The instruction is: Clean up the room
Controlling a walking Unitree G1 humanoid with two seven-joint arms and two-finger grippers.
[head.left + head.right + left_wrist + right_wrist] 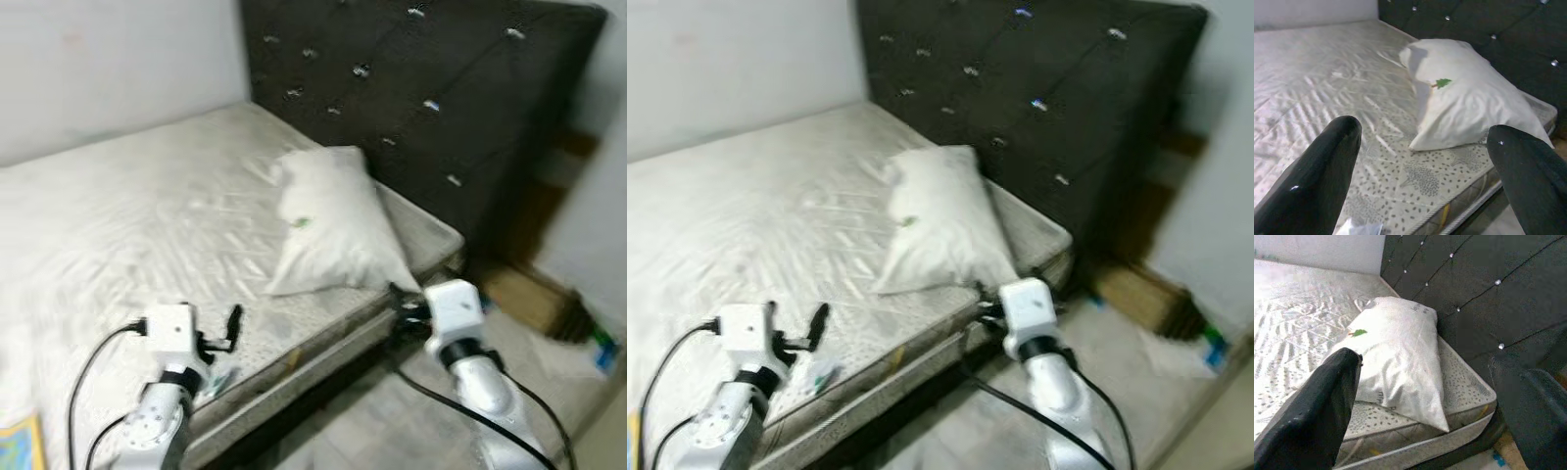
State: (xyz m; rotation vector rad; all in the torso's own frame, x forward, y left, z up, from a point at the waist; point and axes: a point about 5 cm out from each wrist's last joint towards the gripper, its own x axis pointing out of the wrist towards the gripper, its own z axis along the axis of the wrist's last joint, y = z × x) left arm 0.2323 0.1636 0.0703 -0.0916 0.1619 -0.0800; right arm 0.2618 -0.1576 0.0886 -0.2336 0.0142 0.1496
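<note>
A white pillow (328,220) with a small green mark lies on the bare mattress (118,225), leaning toward the dark tufted headboard (421,88). My left gripper (225,331) hovers open over the mattress's near edge, left of the pillow, its fingers (1327,171) wide apart and holding nothing. My right gripper (400,297) stands open at the bed's corner, just below the pillow's lower tip; in the right wrist view the pillow (1396,357) sits between its spread fingers (1322,411). A small crumpled wrapper (220,382) lies on the mattress edge under the left gripper.
A yellow and blue flat thing (20,441) rests on the bed at the lower left. Beside the bed, a cardboard box (524,294) sits on the floor by the headboard, with white paper (558,357) and a green and blue item (602,348) near the wall.
</note>
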